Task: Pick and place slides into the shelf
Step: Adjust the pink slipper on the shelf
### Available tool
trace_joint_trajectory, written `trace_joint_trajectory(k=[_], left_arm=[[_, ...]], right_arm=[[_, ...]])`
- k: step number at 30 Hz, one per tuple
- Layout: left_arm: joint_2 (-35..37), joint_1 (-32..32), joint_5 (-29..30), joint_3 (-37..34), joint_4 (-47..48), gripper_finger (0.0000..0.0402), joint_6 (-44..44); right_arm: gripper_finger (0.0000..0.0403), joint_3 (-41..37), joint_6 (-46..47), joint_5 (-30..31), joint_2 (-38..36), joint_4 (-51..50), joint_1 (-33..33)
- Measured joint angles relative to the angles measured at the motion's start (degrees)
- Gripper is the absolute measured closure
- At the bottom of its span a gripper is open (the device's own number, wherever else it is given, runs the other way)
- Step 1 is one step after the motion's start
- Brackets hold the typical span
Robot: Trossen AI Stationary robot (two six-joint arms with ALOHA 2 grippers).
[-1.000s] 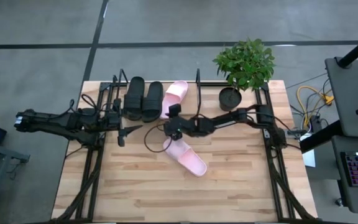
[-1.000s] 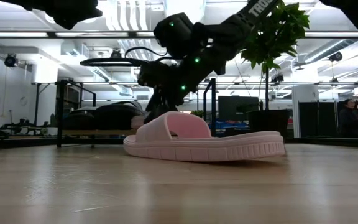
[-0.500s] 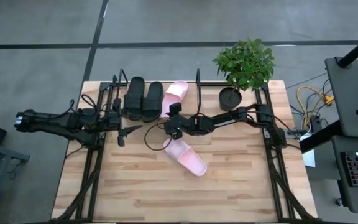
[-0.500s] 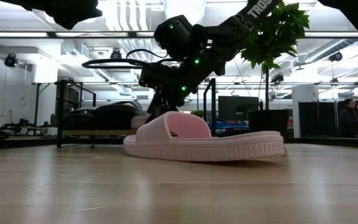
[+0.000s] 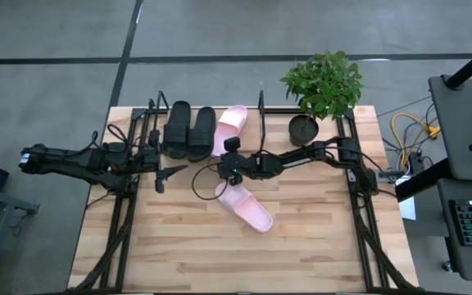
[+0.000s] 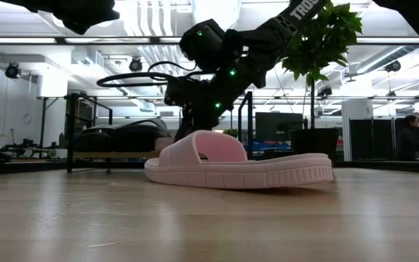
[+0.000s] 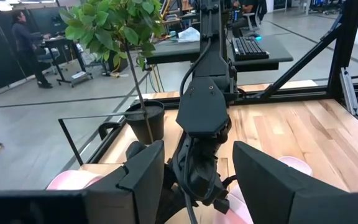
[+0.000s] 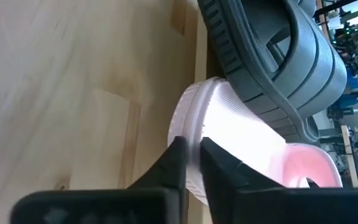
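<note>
Gripping the heel rim of the pink slide on the shelf, the right end effector pinches only a thin edge beside the black pair. Such a narrow hold could slip, or nudge the neighbouring black slide, if the arm pushes unevenly. Still loose on the tabletop is the second pink slide. Near the shelf's left end, the left end effector waits with fingers apart.
</note>
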State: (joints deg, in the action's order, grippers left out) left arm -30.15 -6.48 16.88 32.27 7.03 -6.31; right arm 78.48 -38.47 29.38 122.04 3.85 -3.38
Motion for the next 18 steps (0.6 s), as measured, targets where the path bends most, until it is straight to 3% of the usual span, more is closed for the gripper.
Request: trace_joint_trajectory(k=[18], left_arm=[[-0.1, 0.0, 0.0, 0.0, 0.0, 0.0226, 0.0]], right_arm=[[0.039, 1.0, 1.2, 0.9, -2.7, -9.8, 1.1]])
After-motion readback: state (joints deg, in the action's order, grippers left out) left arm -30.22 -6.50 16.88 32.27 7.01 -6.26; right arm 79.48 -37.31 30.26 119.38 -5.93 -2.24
